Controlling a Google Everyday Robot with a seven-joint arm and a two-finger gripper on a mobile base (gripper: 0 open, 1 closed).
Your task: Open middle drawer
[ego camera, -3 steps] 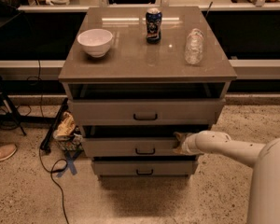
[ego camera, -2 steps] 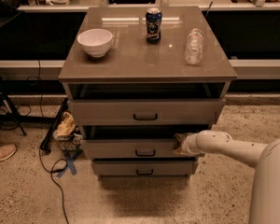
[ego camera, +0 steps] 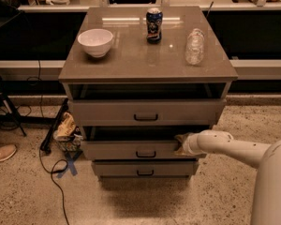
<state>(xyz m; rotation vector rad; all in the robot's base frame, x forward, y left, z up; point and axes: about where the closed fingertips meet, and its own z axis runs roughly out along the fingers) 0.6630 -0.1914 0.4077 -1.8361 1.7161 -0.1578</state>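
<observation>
The middle drawer (ego camera: 126,150) is the centre one of three in the taupe-grey cabinet, with a small black bar handle (ego camera: 145,154). It stands pulled out a little, a dark gap showing above its front. My gripper (ego camera: 180,142) sits at the right end of the drawer's top edge, at the tip of my white arm (ego camera: 225,146) that reaches in from the right. The top drawer (ego camera: 145,111) above is also slightly out, and the bottom drawer (ego camera: 143,168) is set back.
On the cabinet top (ego camera: 131,62) stand a white bowl (ego camera: 95,42), a dark can (ego camera: 153,25) and a clear plastic bottle (ego camera: 195,46). Cables (ego camera: 51,168) and a bag (ego camera: 65,128) lie on the floor to the left. A shoe (ego camera: 2,153) is at far left.
The gripper and arm stay at the drawer's right end; nothing has visibly shifted.
</observation>
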